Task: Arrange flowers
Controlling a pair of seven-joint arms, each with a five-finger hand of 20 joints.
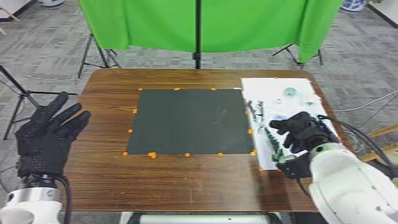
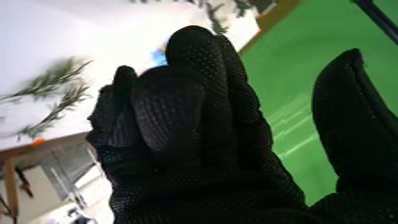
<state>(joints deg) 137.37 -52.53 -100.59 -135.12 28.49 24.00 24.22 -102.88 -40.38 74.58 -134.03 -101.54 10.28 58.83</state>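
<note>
The right hand [image 1: 302, 131], relaxed and empty, is over the white sheet [image 1: 266, 87]. It should pinch one sprig [image 2: 53, 82] low down, gently, sparing the leaves.

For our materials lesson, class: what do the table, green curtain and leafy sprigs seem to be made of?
Table: probably wood or wood-look laminate, faintly glossy; streaked brown grain.
Green curtain: likely cloth, smooth; it hangs in folds.
Leafy sprigs: real foliage or plastic, dull-looking; the thin green leaves leave it open.
</note>
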